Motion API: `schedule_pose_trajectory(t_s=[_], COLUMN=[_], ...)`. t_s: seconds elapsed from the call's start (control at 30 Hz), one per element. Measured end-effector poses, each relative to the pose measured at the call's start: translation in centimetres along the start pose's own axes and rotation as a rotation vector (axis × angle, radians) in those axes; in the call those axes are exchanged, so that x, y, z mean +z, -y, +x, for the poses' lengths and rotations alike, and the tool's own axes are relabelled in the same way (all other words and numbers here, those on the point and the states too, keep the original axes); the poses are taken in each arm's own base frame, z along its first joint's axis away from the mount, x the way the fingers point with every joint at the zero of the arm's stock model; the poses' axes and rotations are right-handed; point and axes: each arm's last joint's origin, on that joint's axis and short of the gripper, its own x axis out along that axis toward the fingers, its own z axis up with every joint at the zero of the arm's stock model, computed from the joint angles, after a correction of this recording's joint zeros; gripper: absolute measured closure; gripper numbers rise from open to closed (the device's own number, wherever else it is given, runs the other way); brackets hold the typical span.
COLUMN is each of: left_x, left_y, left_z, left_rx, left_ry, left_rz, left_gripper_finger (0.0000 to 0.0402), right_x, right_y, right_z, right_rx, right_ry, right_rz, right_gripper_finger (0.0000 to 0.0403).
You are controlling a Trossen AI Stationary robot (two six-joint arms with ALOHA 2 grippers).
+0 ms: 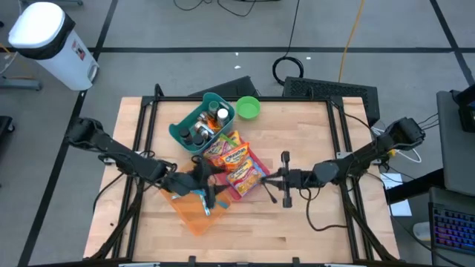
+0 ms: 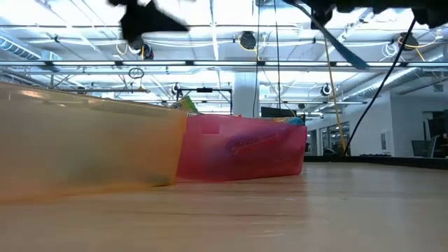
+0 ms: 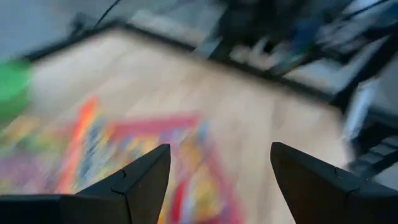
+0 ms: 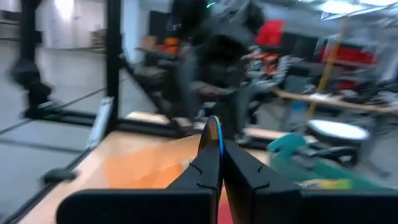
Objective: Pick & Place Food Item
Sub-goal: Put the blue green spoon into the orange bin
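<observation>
A red bin [image 1: 252, 182] holding colourful snack packets [image 1: 230, 157] sits mid-table, next to an orange bin [image 1: 191, 211]. My right gripper [image 1: 267, 179] is raised beside the red bin's right side and shut on a long thin utensil with a blue edge [image 4: 215, 127]. In the low view this utensil [image 2: 341, 46] slants down below the gripper. My left gripper [image 3: 217, 155] stands open above the packets [image 3: 124, 155], at the red bin's left side [image 1: 204, 187], touching nothing. My right gripper pinches the thin utensil between its two fingers, and the utensil's blue edge [image 4: 216, 132] sticks out past the fingertips. The utensil is lifted clear of the bins and table and hangs slanted below the gripper [image 2: 318, 10]. Which end of it is held does not show.
A teal bin [image 1: 185, 126] with bottles and jars stands at the far side, with a green bowl [image 1: 248, 107] to its right. Bare wood lies along the near edge and the right half of the table [image 1: 319, 222]. Black frame rails border the table.
</observation>
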Motion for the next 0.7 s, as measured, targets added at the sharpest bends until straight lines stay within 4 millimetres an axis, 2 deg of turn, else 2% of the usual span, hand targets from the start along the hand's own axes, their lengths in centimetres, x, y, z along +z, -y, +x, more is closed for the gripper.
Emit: schedule_pose_trajectory(t_s=[0.17,0.33,0.53,0.7], left_x=[-0.2,-0.8,-1.0,-0.7], left_y=[2.0,2.7,2.1,1.0], left_z=[2.4,5.0,7.3,8.2], left_rx=[-0.147,-0.205,-0.225,-0.205], left_ry=[0.142,0.291,0.421,0.407], left_rz=[0.093,0.15,0.141,0.104], left_gripper_finger=[0.0119,0.0119,0.0119,0.0119], right_x=[1.8,2.5,1.3,0.5], right_y=[0.3,0.7,0.9,0.7], right_z=[0.7,1.3,2.6,3.2], right_rx=[-0.09,-0.12,-0.152,-0.138], right_ry=[0.062,0.103,0.145,0.188], right_rz=[-0.038,-0.04,-0.056,-0.063], right_gripper_finger=[0.0402,0.0402,0.0402,0.0403])
